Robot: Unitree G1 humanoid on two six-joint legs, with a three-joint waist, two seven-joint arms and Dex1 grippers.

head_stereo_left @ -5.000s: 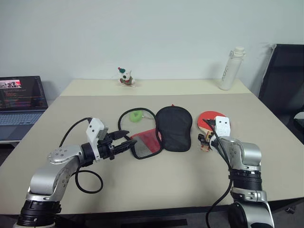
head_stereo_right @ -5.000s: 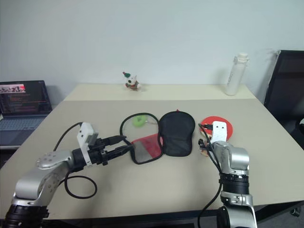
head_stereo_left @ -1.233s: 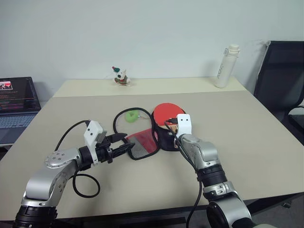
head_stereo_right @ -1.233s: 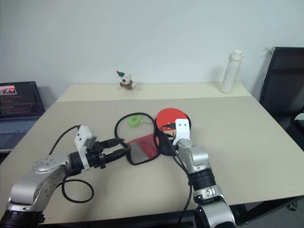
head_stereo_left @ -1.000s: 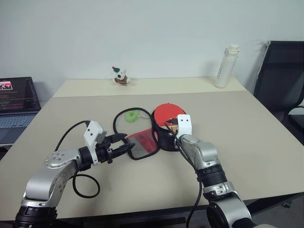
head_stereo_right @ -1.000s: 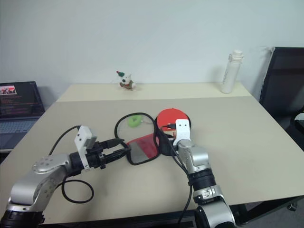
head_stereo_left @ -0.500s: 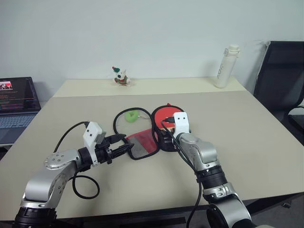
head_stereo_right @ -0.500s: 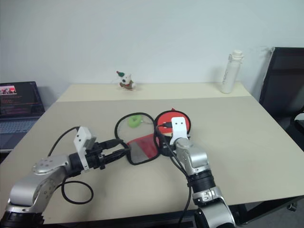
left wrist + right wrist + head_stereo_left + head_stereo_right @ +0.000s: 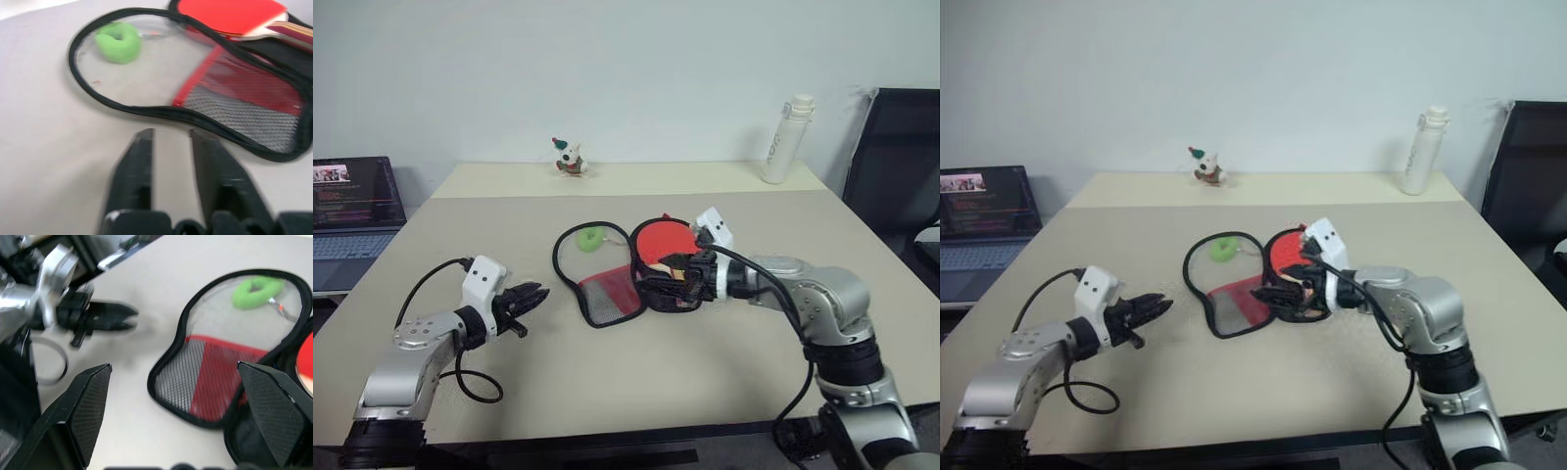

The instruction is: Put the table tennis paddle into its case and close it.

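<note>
My right gripper (image 9: 677, 276) fingers are spread wide, empty, over the table tennis paddle (image 9: 663, 241), which rests in the black half of its case (image 9: 658, 286), handle pointing my way. My left gripper (image 9: 530, 297) is nearly closed, holding nothing, well left of the red flap (image 9: 244, 93), and farther from it than before.
</note>
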